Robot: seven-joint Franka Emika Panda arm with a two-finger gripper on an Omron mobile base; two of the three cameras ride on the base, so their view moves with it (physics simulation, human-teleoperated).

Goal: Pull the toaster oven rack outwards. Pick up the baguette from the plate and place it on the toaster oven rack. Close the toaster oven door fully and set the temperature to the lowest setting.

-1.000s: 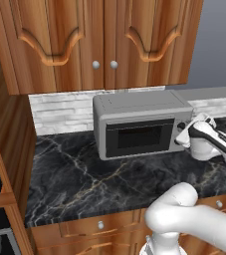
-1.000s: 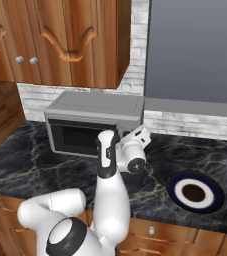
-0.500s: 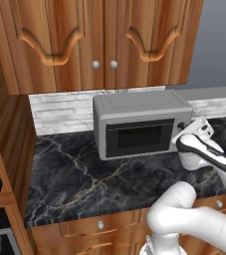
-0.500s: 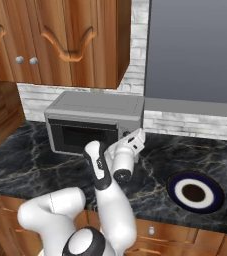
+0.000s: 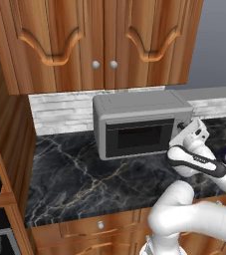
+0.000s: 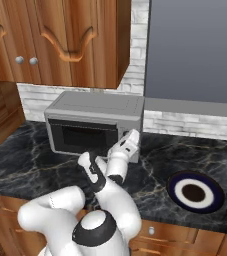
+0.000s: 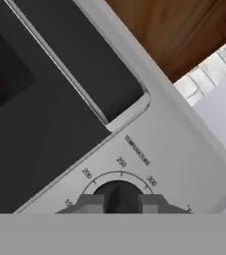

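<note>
The grey toaster oven [image 5: 139,124] [image 6: 92,122] stands against the back wall on the dark marble counter. Its toaster oven door [image 5: 137,135] [image 7: 35,124] stands upright and closed, with the dark window facing out. My gripper [image 5: 184,127] [image 6: 130,142] [image 7: 118,201] is at the right panel, shut on the black temperature knob [image 7: 118,191]; one fingertip [image 7: 87,203] presses each side. The plate [image 6: 195,191], dark-centred with a white ring and a dark blue rim, lies empty to the right. The baguette and the toaster oven rack are hidden.
Wooden wall cabinets [image 5: 104,40] hang above the oven. A white brick backsplash [image 5: 59,112] runs behind it. Bare counter [image 5: 74,174] stretches left of the oven. A wooden side unit [image 5: 0,164] borders the counter's left end.
The jaws have narrowed onto the knob. The wrist has rolled at the oven's right panel and the forearm has swung lower. The oven and plate have not moved.
</note>
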